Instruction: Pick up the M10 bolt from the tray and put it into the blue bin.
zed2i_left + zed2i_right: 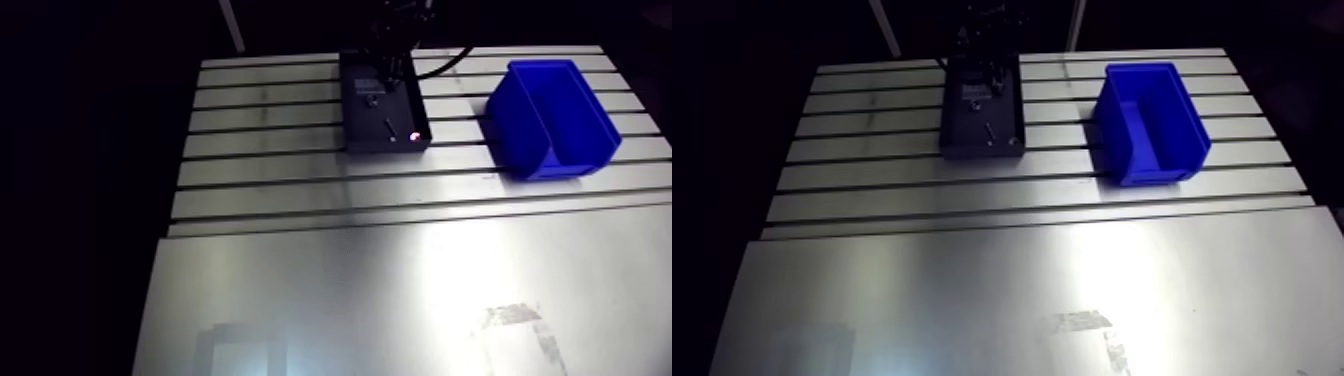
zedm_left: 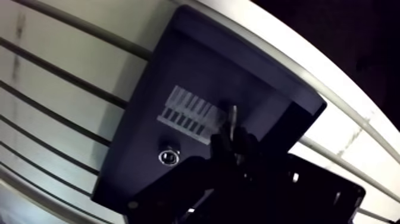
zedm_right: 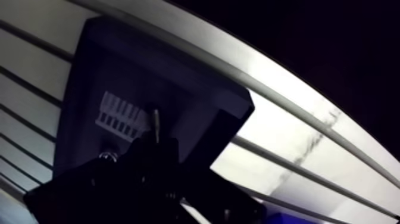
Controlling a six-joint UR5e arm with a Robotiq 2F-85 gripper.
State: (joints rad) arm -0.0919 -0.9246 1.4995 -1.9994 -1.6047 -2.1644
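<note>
The bolt (image 2: 233,117) lay in the labelled half of the tray (image 2: 178,65), just beside a white striped label (image 2: 189,112) on the tray floor. In the wrist view it showed as a thin pale shank pointing straight ahead of the jaws, its long axis in line with them and its near end lost among their dark tips. Whether the jaws stood apart around it or were clamped on it could not be told. It was also unclear whether the bolt rested on the floor or sat a little above it.

A small round part (image 2: 168,156), seen end on, lay near the label, off to one side of the jaws. In the arm view a slim part (image 1: 388,128) and a glinting dot (image 1: 413,135) lay in the tray's other half.

The bin (image 1: 515,125) stood open-topped on the desk (image 1: 300,170), to the side of the tray with bare desk between them. Judging by this, the coming move depended on a firm hold across the shank, then a lift clear of the tray wall before crossing sideways to the bin.
</note>
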